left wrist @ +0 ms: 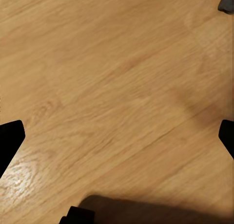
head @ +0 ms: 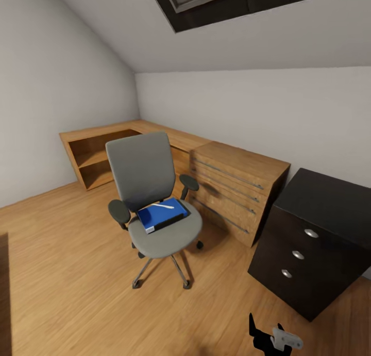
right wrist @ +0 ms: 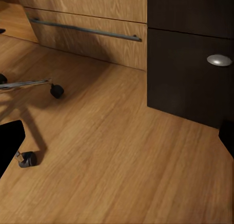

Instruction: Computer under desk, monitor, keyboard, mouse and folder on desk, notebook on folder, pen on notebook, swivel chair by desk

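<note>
Folder [head: 162,215] on swivel chair [head: 154,201] seat, pen [head: 162,205] atop, well ahead-left of right hand [head: 273,338] | bare floor [head: 77,284] between | worktop [head: 330,198] drawers ahead-right | both hands' jaws wide

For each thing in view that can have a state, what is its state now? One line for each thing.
swivel chair: upright on the floor, apart from the black drawers.
folder: closed, flat on the chair seat.
pen: lying on the folder.
black drawers: all shut.
light wooden drawer unit: drawers shut.
left gripper: open, above the bare floor.
right gripper: open, holding nothing.
</note>
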`<state>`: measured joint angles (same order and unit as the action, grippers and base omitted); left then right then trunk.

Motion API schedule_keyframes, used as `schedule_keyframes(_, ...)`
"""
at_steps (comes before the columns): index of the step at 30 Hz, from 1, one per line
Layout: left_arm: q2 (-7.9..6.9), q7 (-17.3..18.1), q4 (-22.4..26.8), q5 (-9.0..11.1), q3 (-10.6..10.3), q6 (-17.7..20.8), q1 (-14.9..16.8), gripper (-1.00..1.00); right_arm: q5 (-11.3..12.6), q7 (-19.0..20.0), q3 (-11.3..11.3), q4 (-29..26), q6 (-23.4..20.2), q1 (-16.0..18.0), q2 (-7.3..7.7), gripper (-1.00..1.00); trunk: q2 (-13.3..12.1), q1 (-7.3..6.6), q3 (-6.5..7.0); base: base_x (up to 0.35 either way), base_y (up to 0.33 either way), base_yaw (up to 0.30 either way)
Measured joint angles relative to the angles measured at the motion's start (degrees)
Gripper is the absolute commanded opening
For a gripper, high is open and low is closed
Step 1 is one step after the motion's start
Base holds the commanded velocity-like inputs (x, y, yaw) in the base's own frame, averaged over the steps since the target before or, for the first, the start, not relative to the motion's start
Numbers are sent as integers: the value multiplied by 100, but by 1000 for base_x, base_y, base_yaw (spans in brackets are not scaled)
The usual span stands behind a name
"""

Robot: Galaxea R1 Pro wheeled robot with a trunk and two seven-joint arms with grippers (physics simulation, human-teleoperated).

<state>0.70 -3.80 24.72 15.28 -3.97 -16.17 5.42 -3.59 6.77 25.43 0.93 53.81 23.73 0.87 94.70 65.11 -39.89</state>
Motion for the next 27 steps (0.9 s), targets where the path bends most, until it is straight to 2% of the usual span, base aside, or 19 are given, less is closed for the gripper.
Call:
schedule_keyframes(9, 4, -3, 0, -7, -8, -3, 0, 100, -2, -6, -1, 2, -302, -4, 15, 100, -361, -198, 162, 0, 0, -1)
schedule_keyframes(18, 4, -2, 0, -5, -11, -11, 0, 100, -1, -7, -1, 2, -396, -4, 21, 100, -722, -395, 324, 0, 0, 0)
schedule_keyframes(27, -3, 6, 0, -1, -6, -149, 0, 100, 16, -17, -1, 2, -408, -4, 20, 100, -724, -396, 324, 0, 0, 0)
